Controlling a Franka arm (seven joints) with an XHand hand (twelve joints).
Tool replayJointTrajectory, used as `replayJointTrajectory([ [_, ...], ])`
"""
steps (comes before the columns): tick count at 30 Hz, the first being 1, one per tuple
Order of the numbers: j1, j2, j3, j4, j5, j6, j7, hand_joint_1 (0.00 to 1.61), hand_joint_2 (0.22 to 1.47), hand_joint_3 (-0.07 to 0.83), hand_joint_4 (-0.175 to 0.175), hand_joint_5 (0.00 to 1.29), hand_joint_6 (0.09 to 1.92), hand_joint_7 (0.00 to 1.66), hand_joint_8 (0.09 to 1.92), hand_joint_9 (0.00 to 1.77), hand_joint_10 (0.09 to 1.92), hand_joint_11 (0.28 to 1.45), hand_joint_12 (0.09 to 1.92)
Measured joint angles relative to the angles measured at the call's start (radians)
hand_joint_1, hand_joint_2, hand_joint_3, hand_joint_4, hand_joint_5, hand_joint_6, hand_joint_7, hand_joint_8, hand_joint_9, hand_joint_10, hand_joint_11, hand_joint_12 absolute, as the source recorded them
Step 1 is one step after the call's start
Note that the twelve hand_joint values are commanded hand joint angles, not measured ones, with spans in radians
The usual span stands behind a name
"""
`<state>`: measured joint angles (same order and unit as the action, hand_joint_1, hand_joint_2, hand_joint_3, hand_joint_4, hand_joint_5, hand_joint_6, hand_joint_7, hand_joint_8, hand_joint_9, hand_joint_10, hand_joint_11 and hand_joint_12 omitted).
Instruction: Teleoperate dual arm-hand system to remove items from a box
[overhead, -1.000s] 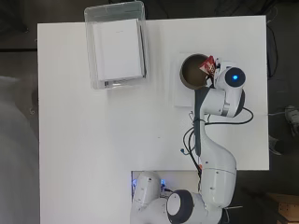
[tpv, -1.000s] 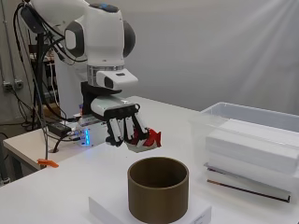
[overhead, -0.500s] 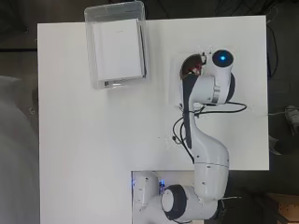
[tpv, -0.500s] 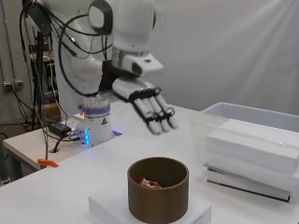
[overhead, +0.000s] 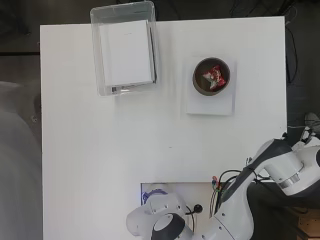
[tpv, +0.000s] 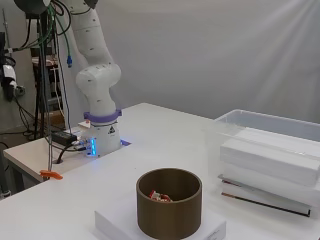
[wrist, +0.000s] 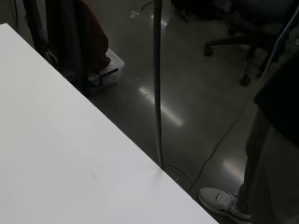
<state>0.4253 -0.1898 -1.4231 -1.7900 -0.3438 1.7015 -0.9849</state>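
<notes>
Hand only partly visible, at the right edge of the overhead view: the arm (overhead: 280, 170) runs off the overhead frame at 4 o'clock and out the top of the side view, so finger state can't be told. Clear box (tpv: 280, 145) is cut off at 3 o'clock in the side view, its far end hidden. Red-and-white item (tpv: 159, 195) in the brown cup (tpv: 169, 202) is mostly hidden behind the cup wall there, and too small overhead (overhead: 215, 78) to identify.
</notes>
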Motion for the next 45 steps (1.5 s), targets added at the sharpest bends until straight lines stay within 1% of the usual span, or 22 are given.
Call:
replayJointTrajectory([
  [2, 0.041, 0.015, 0.022, -0.013, 0.035, 0.016, -0.023, 0.4, 1.09, -0.001, 0.062, 0.58, 0.09, 0.65, 0.09, 0.69, 0.09, 0.5, 0.09],
  [8, 0.267, 0.065, 0.217, -0.063, 0.151, 0.074, -0.103, 0.43, 1.09, -0.002, 0.053, 0.59, 0.09, 0.66, 0.09, 0.7, 0.09, 0.5, 0.09],
  [12, 0.261, 0.061, 0.304, -0.114, 0.252, 0.117, -0.173, 0.43, 1.09, -0.002, 0.046, 0.58, 0.09, 0.66, 0.09, 0.7, 0.09, 0.5, 0.09],
  [14, 0.237, 0.028, 0.337, -0.144, 0.245, 0.124, -0.161, 0.43, 1.09, -0.002, 0.047, 0.58, 0.09, 0.64, 0.09, 0.69, 0.09, 0.49, 0.09],
  [17, 0.151, -0.09, 0.488, -0.229, 0.196, 0.13, -0.101, 0.41, 1.09, 0.0, 0.053, 0.58, 0.09, 0.61, 0.09, 0.64, 0.09, 0.49, 0.09],
  [21, 0.009, -0.261, 0.672, -0.348, 0.154, 0.128, -0.005, 0.4, 1.09, 0.003, 0.057, 0.59, 0.09, 0.64, 0.09, 0.67, 0.09, 0.49, 0.09],
  [25, -0.121, -0.409, 0.818, -0.495, 0.143, 0.13, 0.054, 0.4, 1.09, 0.001, 0.058, 0.59, 0.09, 0.65, 0.09, 0.68, 0.09, 0.5, 0.09],
  [26, -0.149, -0.45, 0.854, -0.526, 0.157, 0.13, 0.06, 0.39, 1.09, 0.001, 0.06, 0.59, 0.09, 0.65, 0.09, 0.69, 0.09, 0.5, 0.09],
  [27, -0.168, -0.484, 0.882, -0.543, 0.175, 0.128, 0.06, 0.39, 1.1, 0.001, 0.062, 0.6, 0.09, 0.69, 0.09, 0.72, 0.09, 0.52, 0.09],
  [28, -0.183, -0.517, 0.914, -0.556, 0.197, 0.126, 0.058, 0.38, 1.11, 0.001, 0.073, 0.65, 0.09, 0.78, 0.09, 0.8, 0.09, 0.55, 0.09],
  [29, -0.199, -0.566, 0.961, -0.572, 0.24, 0.129, 0.045, 0.32, 1.15, 0.002, 0.111, 0.81, 0.09, 0.96, 0.09, 0.98, 0.09, 0.66, 0.09],
  [30, -0.203, -0.615, 1.004, -0.581, 0.307, 0.131, 0.009, 0.26, 1.18, -0.001, 0.141, 0.94, 0.09, 1.09, 0.09, 1.12, 0.16, 0.75, 0.12],
  [31, -0.197, -0.641, 1.025, -0.579, 0.36, 0.124, -0.025, 0.23, 1.2, 0.005, 0.158, 1.02, 0.09, 1.17, 0.09, 1.19, 0.26, 0.78, 0.25],
  [32, -0.182, -0.663, 1.04, -0.562, 0.424, 0.102, -0.069, 0.21, 1.21, 0.005, 0.167, 1.07, 0.09, 1.22, 0.09, 1.21, 0.35, 0.76, 0.39],
  [33, -0.147, -0.686, 1.055, -0.494, 0.515, 0.039, -0.131, 0.2, 1.22, 0.003, 0.172, 1.09, 0.09, 1.24, 0.09, 1.2, 0.42, 0.73, 0.52],
  [34, -0.124, -0.7, 1.064, -0.43, 0.563, -0.008, -0.159, 0.19, 1.22, 0.002, 0.174, 1.11, 0.09, 1.26, 0.09, 1.2, 0.48, 0.7, 0.62],
  [35, -0.101, -0.713, 1.074, -0.353, 0.612, -0.053, -0.182, 0.19, 1.22, 0.001, 0.175, 1.11, 0.09, 1.27, 0.09, 1.19, 0.51, 0.68, 0.67],
  [38, -0.044, -0.748, 1.098, -0.139, 0.74, -0.174, -0.247, 0.19, 1.22, 0.001, 0.175, 1.12, 0.09, 1.27, 0.09, 1.18, 0.55, 0.66, 0.73],
  [40, -0.01, -0.77, 1.114, -0.029, 0.833, -0.256, -0.291, 0.19, 1.22, 0.001, 0.175, 1.12, 0.09, 1.27, 0.09, 1.18, 0.55, 0.66, 0.73],
  [42, 0.012, -0.787, 1.128, 0.021, 0.904, -0.316, -0.331, 0.19, 1.22, 0.001, 0.175, 1.12, 0.09, 1.27, 0.09, 1.18, 0.55, 0.66, 0.73],
  [43, 0.019, -0.795, 1.136, 0.027, 0.921, -0.342, -0.352, 0.19, 1.22, 0.001, 0.175, 1.12, 0.09, 1.27, 0.09, 1.18, 0.55, 0.66, 0.73],
  [45, 0.022, -0.8, 1.142, 0.027, 0.927, -0.35, -0.36, 0.19, 1.22, 0.001, 0.175, 1.12, 0.09, 1.27, 0.09, 1.18, 0.55, 0.66, 0.74],
])
